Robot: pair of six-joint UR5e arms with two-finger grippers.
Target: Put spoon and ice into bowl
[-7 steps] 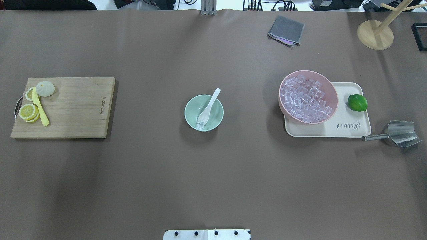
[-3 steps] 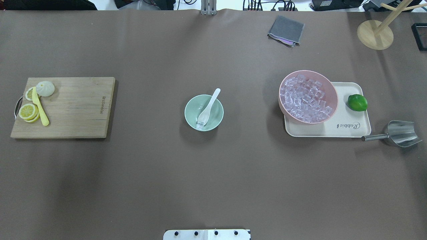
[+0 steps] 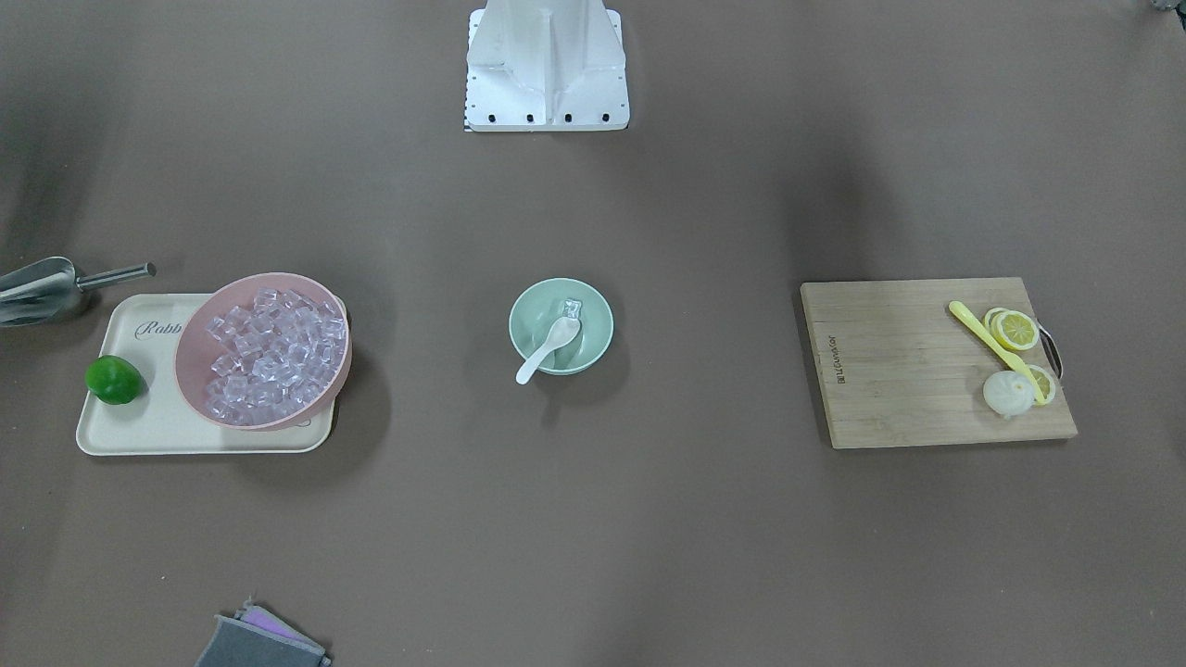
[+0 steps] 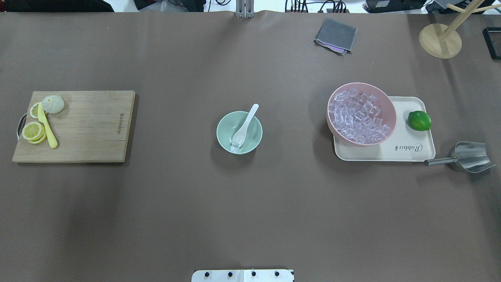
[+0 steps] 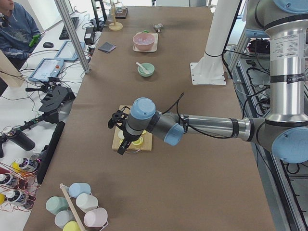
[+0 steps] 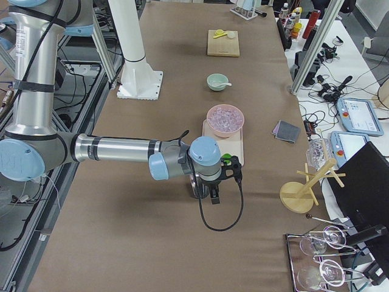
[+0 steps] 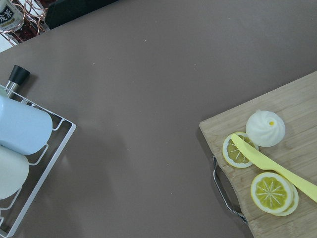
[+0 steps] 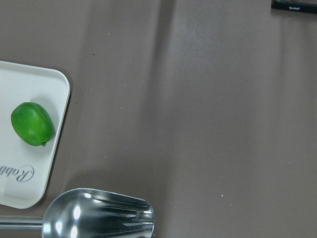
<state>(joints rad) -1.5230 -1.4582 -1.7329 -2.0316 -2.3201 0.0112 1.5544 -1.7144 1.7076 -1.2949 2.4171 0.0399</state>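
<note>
Distance separates both arms from the task's things. The bowl stands in the middle of the surface. The spoon lies in it, scoop down inside and handle leaning out over the far rim toward the right, and one clear cube of ice sits at the scoop's tip on the bowl's near side. The left gripper hangs over the left end of the cutting board, well to the left of the bowl. The right gripper hangs above the metal scoop beside the tray, well to the right of it. Each shows only from the side cameras, so it cannot be told whether either is released or clenched. Against the overhead pictures of a second ago and less, nothing has shifted: spoon, ice and bowl lie just as they did. The surface is a plain brown sheet. At the board's left end lie lemon slices, a yellow knife across them and a white bun-shaped piece. On the tray a pink bowl heaped with ice cubes overhangs the left edge, with a lime to its right. A folded grey cloth and a wooden stand sit near the far edge on the right. Beyond that edge runs a bench with tablets and cables, where a person sits. A rack of cups stands at the surface's left end and glasses at its right end.
</note>
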